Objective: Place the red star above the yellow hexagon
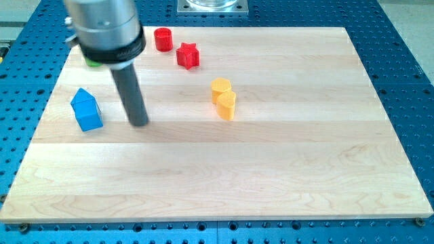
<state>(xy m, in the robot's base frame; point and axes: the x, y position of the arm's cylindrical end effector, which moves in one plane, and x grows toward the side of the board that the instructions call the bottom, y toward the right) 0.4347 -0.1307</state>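
Observation:
The red star (188, 55) lies on the wooden board near the view's top, left of centre. The yellow hexagon (220, 87) sits below and to the right of it, touching a yellow heart-like block (226, 105) just beneath. My tip (139, 123) rests on the board well to the left of the yellow blocks and below-left of the red star, touching no block. A blue cube and a blue triangle touching behind it lie just left of my tip.
A red cylinder (163, 38) stands up-left of the red star. A green block (93, 64) is mostly hidden behind the arm at the top left. The board (271, 169) lies on a blue perforated table.

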